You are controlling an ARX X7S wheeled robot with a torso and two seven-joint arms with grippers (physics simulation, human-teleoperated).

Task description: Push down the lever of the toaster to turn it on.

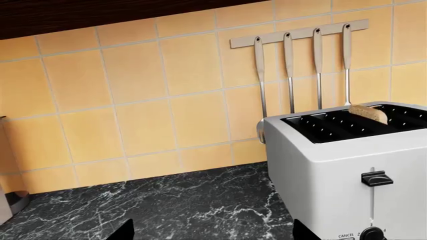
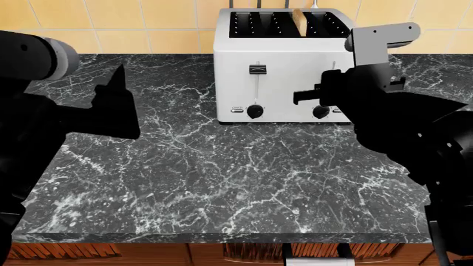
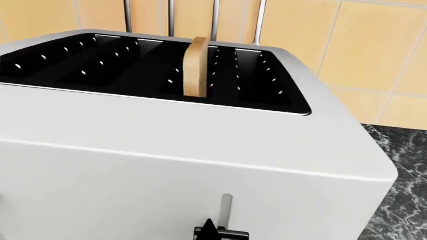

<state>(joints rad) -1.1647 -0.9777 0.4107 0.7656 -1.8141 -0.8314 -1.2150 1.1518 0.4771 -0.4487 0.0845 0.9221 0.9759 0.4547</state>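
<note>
The white toaster (image 2: 284,83) stands at the back of the black marble counter, with a bread slice (image 3: 197,67) upright in one slot. My right gripper (image 2: 302,97) is in front of its right half and hides the lever in the head view. In the right wrist view the shut fingertips (image 3: 211,226) sit right on the dark lever tab (image 3: 233,234), with a stretch of slot above it. The left-hand tab (image 2: 257,70) is at the top of its slot. My left gripper (image 1: 213,236) is open and empty, to the left of the toaster (image 1: 347,170).
Two round black knobs (image 2: 255,111) sit low on the toaster's front. A rail of hanging utensils (image 1: 300,35) is on the tiled wall behind the toaster. A grey object (image 1: 7,195) stands at the counter's far left. The counter's front edge (image 2: 221,238) is near me.
</note>
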